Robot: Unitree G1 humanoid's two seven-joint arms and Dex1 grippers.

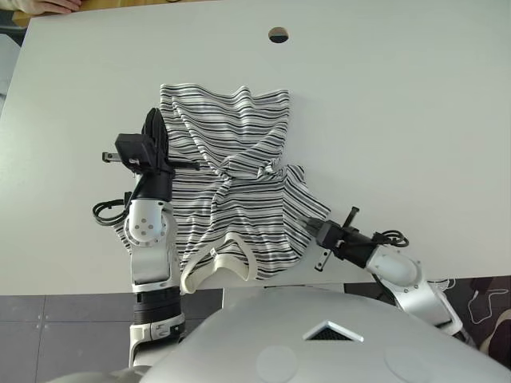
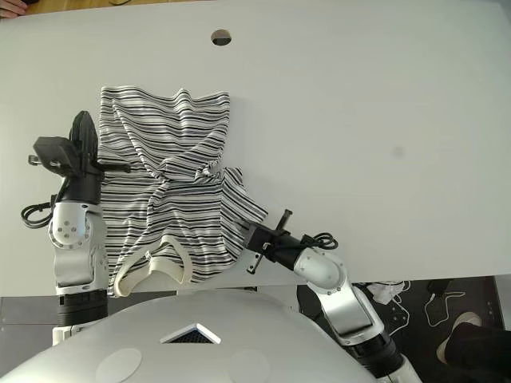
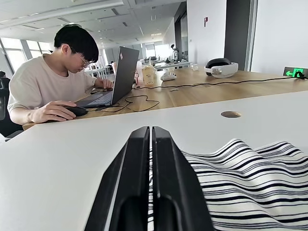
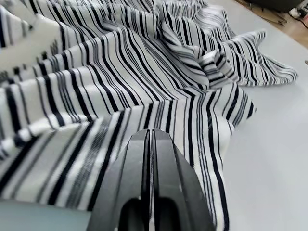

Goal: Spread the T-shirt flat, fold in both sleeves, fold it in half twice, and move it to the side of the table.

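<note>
Nearest, white collar [image 1: 217, 267] of the striped T-shirt [image 1: 239, 175] lies at the near edge of the table [image 1: 399, 112]; garment rumpled, left of centre. Right gripper [image 1: 308, 224], fingers pressed together, at the near right sleeve. Left gripper [image 1: 153, 117], likewise closed, at the shirt's left edge.

A laptop [image 3: 124, 72] and white headset [image 3: 219, 67] sit on the wooden desk [image 3: 231, 89] behind.

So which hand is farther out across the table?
The left hand, at the T-shirt's left edge; the right hand sits at its near right corner, by the table's front edge.
</note>
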